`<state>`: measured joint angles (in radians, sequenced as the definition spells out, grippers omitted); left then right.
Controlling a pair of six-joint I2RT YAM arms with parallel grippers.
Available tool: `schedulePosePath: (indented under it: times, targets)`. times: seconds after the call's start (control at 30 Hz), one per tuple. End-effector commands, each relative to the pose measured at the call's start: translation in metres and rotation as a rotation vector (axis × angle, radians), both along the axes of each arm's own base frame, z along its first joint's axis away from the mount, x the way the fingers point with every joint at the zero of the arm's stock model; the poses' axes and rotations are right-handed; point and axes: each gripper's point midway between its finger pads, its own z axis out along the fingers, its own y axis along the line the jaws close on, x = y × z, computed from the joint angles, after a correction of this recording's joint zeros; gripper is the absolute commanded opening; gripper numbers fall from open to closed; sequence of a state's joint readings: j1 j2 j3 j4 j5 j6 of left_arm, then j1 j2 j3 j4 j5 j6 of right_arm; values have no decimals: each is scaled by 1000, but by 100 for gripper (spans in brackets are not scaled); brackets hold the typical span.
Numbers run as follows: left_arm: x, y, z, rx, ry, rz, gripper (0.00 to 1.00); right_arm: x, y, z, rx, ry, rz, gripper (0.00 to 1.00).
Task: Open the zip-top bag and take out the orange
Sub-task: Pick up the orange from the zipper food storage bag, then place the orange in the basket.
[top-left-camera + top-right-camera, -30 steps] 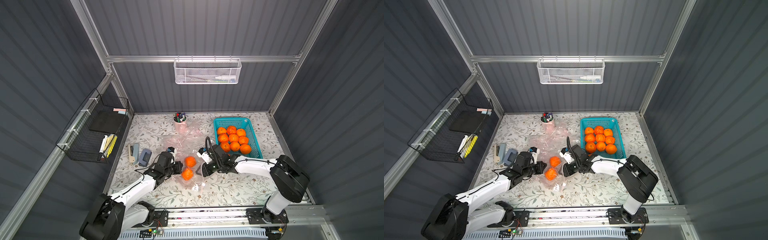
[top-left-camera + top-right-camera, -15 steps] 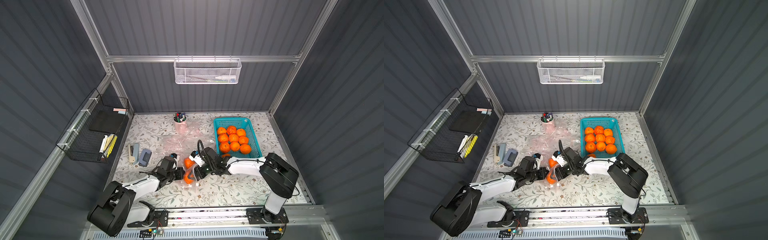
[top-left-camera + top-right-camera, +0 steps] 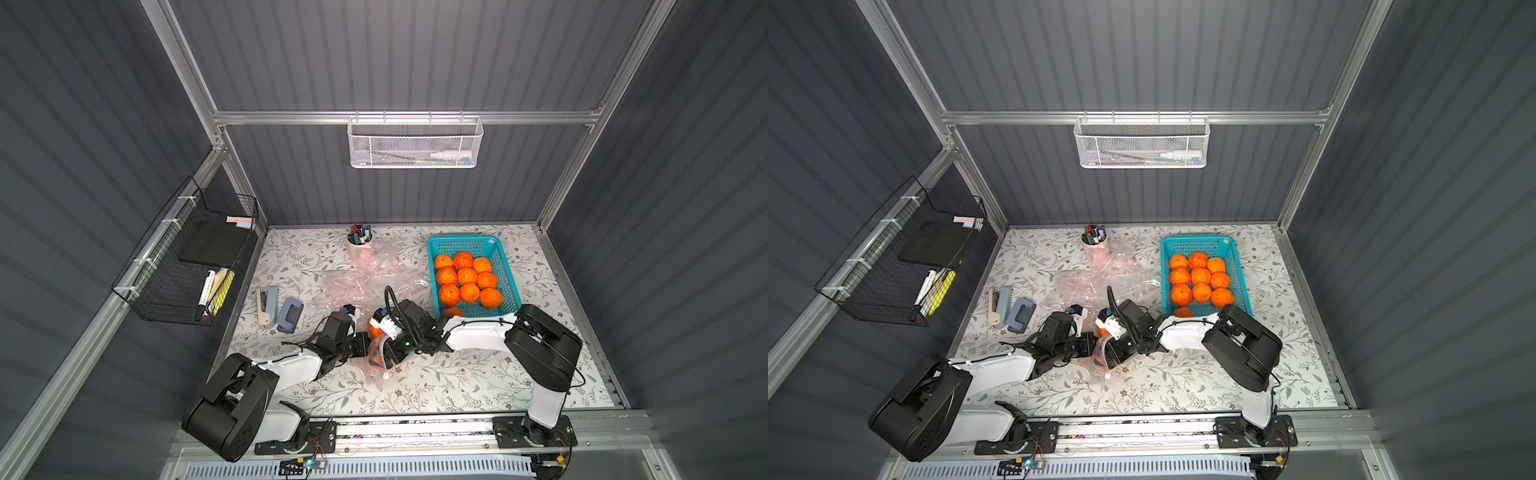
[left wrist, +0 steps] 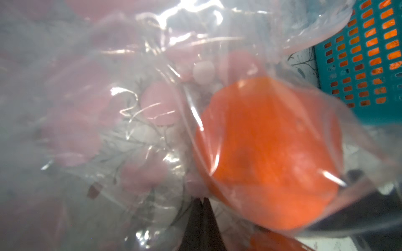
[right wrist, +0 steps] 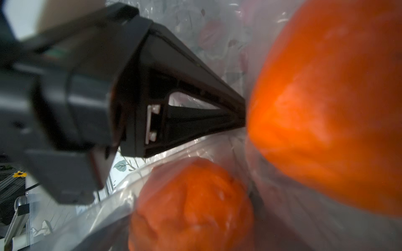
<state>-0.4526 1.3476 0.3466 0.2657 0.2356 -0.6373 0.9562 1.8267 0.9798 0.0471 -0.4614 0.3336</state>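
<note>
The clear zip-top bag point(image 3: 382, 372) lies front of centre between both arms, holding two oranges. One orange point(image 3: 374, 329) peeks out behind the grippers, the other orange point(image 3: 376, 364) lies lower. My left gripper point(image 3: 365, 345) is shut, its tips point(image 4: 202, 198) pinching the bag's film beside the larger orange point(image 4: 267, 152). My right gripper point(image 3: 388, 358) sits at the bag with its jaws spread wide. Its wrist view shows the smaller orange point(image 5: 191, 206) close under the camera, the bigger orange point(image 5: 326, 108), and the left gripper's fingers point(image 5: 185, 97).
A teal basket point(image 3: 432, 266) with several oranges stands right of the bag, close behind my right arm. Empty crumpled bags point(image 3: 365, 278) lie behind, then a pen cup point(image 3: 360, 243). A stapler point(image 3: 266, 305) and hole punch point(image 3: 289, 316) sit at the left.
Both grippers and the bag have shifted toward the front edge. The left gripper has closed on the film, the right gripper has opened wider, and the oranges are now largely hidden under them.
</note>
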Motion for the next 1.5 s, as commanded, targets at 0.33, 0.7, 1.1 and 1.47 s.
schedulePosePath:
  times: [0.33, 0.7, 1.1, 1.47]
  targets:
    - [-22, 24, -40, 122, 93, 42, 0, 25, -69, 63, -38, -169, -122, 77]
    - [-22, 24, -36, 116, 78, 40, 0, 103, -214, 136, -107, -361, -659, 76]
    - [-22, 25, -33, 114, 67, 37, 0, 128, -308, 78, -460, -190, -995, 75]
    - [-21, 24, -31, 110, 60, 34, 0, 125, -290, 18, -513, 10, -927, 80]
